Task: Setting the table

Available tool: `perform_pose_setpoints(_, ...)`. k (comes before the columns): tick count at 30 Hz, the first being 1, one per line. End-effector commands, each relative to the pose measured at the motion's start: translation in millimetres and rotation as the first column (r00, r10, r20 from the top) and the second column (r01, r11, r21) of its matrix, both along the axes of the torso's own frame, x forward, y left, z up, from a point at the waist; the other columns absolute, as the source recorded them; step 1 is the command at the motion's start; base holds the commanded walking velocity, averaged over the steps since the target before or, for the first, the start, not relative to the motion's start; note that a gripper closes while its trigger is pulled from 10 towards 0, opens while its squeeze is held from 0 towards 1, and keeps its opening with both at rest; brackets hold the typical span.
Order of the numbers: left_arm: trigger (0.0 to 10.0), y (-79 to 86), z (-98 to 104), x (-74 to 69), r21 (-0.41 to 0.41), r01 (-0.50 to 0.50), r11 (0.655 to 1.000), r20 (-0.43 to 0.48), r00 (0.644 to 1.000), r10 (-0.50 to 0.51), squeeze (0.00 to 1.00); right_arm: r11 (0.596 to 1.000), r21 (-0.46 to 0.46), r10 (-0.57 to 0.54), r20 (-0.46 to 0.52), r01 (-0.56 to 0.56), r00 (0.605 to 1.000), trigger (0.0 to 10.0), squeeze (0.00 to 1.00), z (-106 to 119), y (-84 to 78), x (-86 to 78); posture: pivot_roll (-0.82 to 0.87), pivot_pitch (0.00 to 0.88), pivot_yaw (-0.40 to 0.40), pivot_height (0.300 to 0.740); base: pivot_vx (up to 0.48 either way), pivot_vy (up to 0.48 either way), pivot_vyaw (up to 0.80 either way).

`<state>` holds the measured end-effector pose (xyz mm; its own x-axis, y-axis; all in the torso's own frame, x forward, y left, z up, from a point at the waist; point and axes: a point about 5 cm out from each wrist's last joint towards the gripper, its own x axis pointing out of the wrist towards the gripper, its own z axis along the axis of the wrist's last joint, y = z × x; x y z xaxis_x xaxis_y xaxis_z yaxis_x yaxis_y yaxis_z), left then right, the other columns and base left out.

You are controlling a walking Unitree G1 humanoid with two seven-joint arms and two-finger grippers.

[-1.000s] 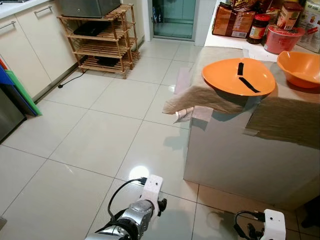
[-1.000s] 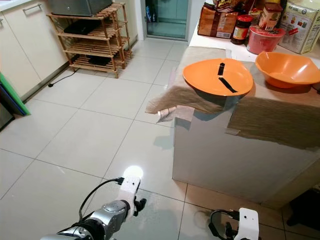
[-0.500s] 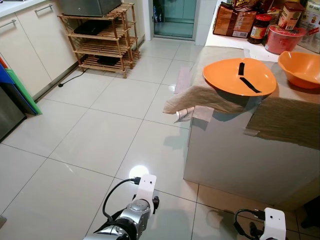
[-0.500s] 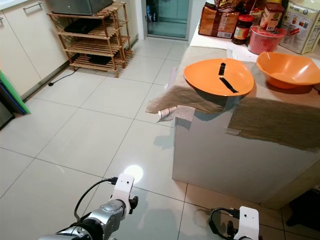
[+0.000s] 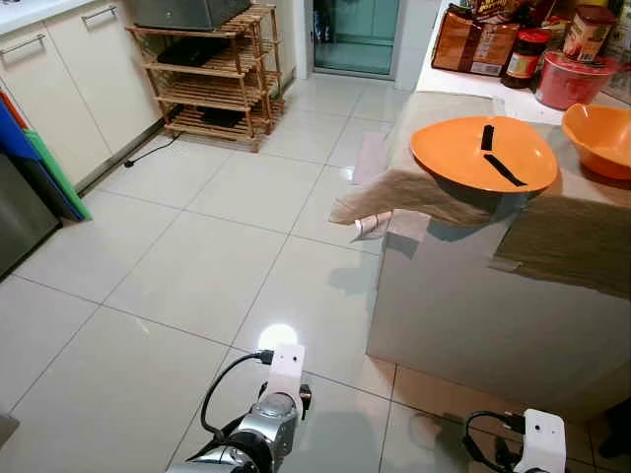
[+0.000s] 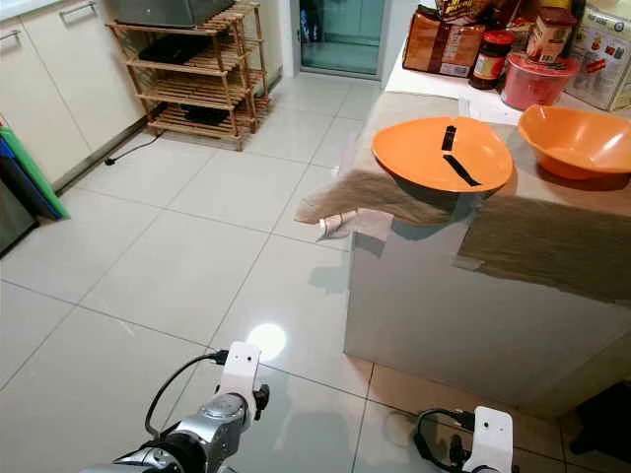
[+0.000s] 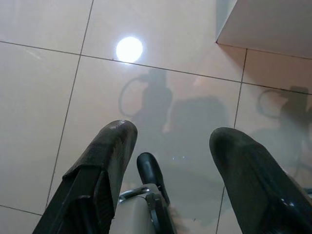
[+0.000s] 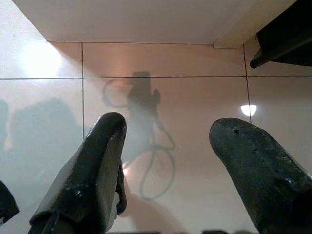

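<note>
Fingers [image 7: 105,161] of the left gripper [image 7: 173,156] are spreading wide over the shiny floor [image 5: 197,266], holding nothing. The right gripper [image 8: 165,151] is hanging open and empty too. An orange plate [image 5: 483,155] is sitting on the cloth-covered counter [image 5: 552,236], near an orange bowl [image 5: 599,138].

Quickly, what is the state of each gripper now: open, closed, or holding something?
Left gripper: open, holding nothing, hanging over the floor tiles.
Right gripper: open, holding nothing, also over the floor.
</note>
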<state>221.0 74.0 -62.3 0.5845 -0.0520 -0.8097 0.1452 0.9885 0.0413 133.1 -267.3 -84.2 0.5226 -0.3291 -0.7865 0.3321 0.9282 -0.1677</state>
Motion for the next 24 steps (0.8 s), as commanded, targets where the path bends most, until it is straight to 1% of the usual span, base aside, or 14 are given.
perform_pose_setpoints(1, 10.0, 0.5, -0.3, -0.5, -0.004, -0.011, 1.0, 0.002, 1.0, 0.011, 0.0, 1.0, 0.007, -0.015, 0.005, 0.014, 1.0, 10.0, 0.0, -0.3, 0.0, -1.1, -0.11, 0.0, 0.026, 0.74, 0.0, 0.0, 0.0)
perform_pose_setpoints(24, 10.0, -1.0, -0.1, -0.4, -0.006, 0.012, 1.0, -0.003, 1.0, -0.012, 0.0, 1.0, 0.009, -0.005, 0.003, 0.005, 1.0, 10.0, 0.0, 0.0, -0.5, -0.5, -0.12, 0.0, 0.025, 0.74, 0.0, 0.0, 0.0)
